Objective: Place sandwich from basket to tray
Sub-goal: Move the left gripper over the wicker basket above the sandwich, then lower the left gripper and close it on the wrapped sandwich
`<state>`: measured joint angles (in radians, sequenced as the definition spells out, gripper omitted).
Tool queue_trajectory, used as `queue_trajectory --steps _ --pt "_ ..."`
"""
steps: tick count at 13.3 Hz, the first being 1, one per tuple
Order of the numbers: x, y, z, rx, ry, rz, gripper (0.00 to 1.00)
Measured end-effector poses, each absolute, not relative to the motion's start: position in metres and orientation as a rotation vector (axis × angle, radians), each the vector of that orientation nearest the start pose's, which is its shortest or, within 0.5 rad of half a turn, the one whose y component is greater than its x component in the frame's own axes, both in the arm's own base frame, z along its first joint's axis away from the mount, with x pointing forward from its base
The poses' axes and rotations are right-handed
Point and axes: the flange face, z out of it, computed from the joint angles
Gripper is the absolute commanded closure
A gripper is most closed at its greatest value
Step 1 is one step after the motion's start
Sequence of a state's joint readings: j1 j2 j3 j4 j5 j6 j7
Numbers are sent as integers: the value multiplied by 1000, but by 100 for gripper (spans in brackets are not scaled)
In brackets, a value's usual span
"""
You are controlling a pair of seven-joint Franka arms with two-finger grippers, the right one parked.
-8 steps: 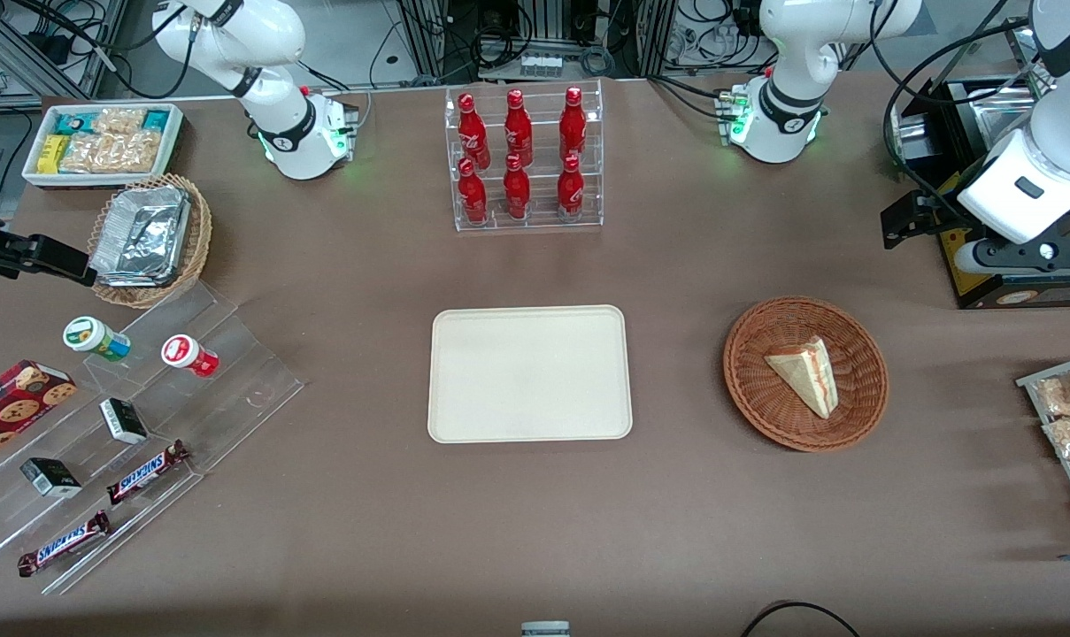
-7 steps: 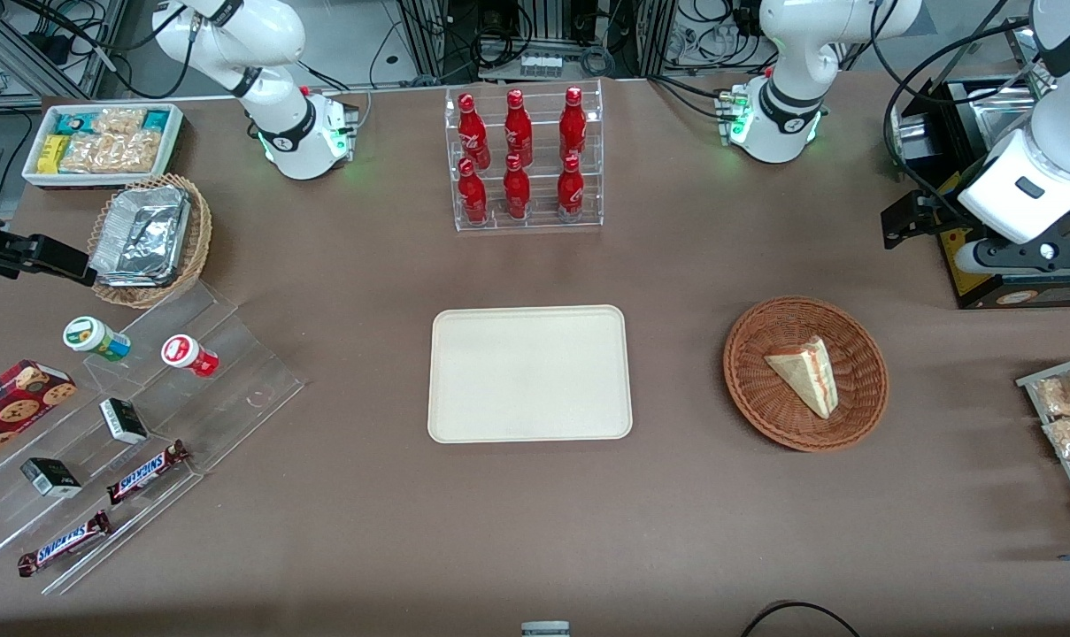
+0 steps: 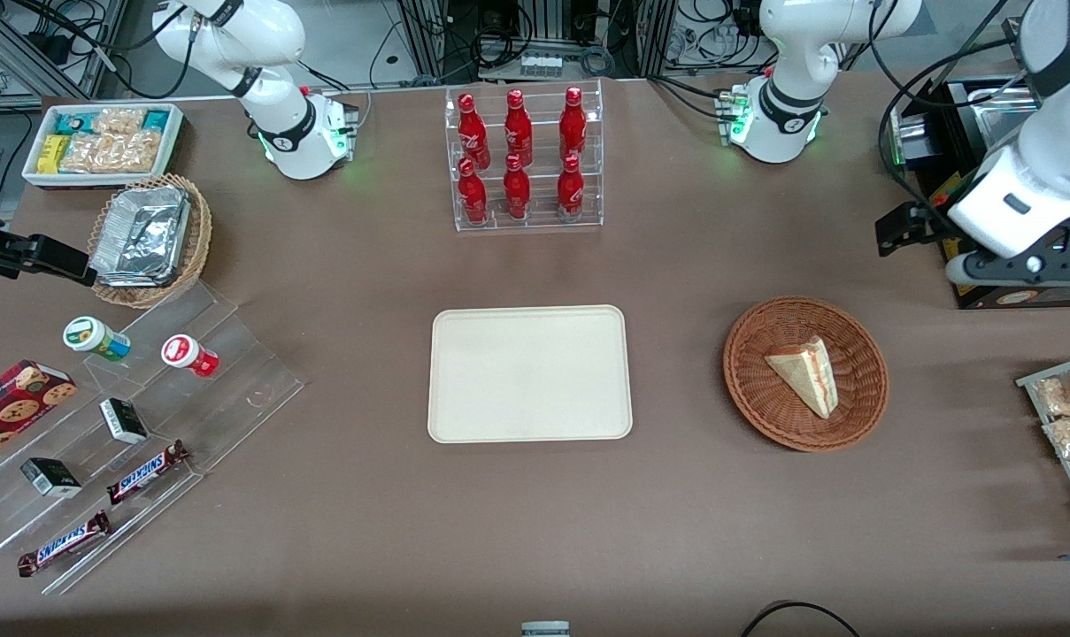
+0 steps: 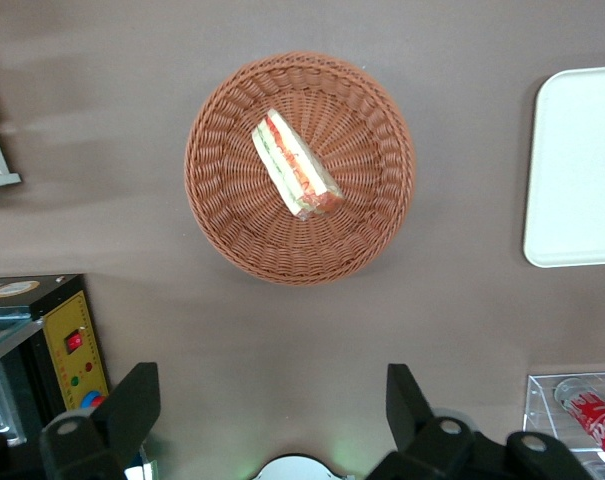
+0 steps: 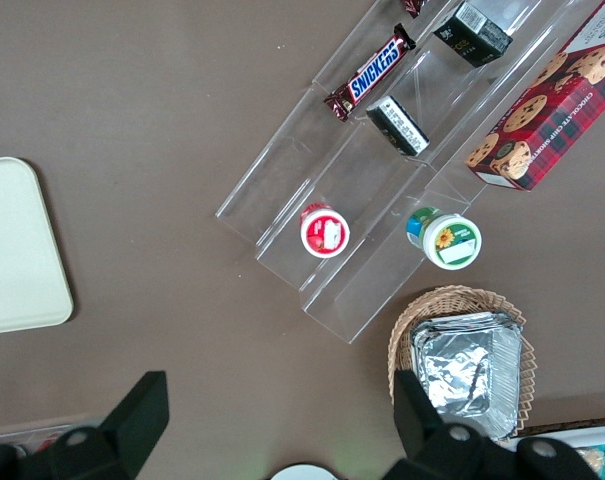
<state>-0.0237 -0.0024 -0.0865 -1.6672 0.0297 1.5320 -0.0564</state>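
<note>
The sandwich, a pale wedge with red and green filling along its cut edge, lies in the round reddish-brown basket. The cream tray sits bare beside the basket, toward the parked arm's end. My gripper hangs above the table, farther from the front camera than the basket and a little toward the working arm's end. Its fingers stand wide apart over bare tablecloth, open and holding nothing.
A black box with a yellow panel stands just under the gripper. A rack of bagged snacks lies by the table edge. An acrylic rack of red bottles stands farther back. Stepped displays of snacks fill the parked arm's end.
The working arm has tilted slightly, but its gripper has barely moved. Sandwich, basket and tray have not moved.
</note>
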Motion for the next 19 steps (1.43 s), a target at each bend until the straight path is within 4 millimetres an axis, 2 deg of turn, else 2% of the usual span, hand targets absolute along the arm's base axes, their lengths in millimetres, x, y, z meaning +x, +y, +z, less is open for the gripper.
queue_trajectory --steps 3,5,10,14,19 --pt "546 -48 530 -3094 42 205 0" --pt "548 -45 504 -3094 -72 172 0" --pt "546 -46 453 -3077 -335 125 0" --pt "546 -46 412 -3068 -457 94 0" --pt "547 -46 358 -3030 -599 160 0"
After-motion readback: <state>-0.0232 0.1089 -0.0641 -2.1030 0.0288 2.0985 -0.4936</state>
